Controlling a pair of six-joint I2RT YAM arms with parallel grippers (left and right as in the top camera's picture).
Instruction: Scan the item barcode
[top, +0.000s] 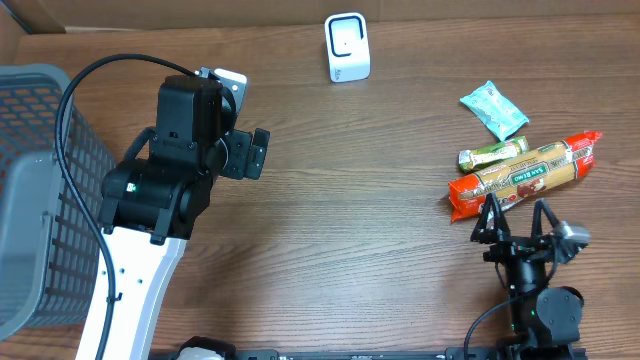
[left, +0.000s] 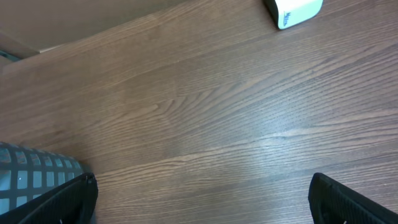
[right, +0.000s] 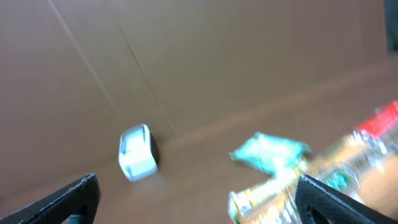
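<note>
A white barcode scanner (top: 347, 47) stands at the back of the wooden table; it also shows in the left wrist view (left: 295, 11) and the right wrist view (right: 137, 152). At the right lie three items: a teal packet (top: 494, 109), a green bar (top: 492, 154) and a long red and tan package (top: 524, 175). My right gripper (top: 515, 222) stands open just in front of the long package, holding nothing. The right wrist view (right: 196, 199) is blurred and shows the teal packet (right: 270, 152) ahead. My left gripper (top: 247, 153) hangs open over bare table at the left (left: 202, 205).
A grey mesh basket (top: 40, 190) fills the left edge, and its corner shows in the left wrist view (left: 31, 177). A brown cardboard wall (right: 217, 56) runs behind the scanner. Bare wood lies between the two arms.
</note>
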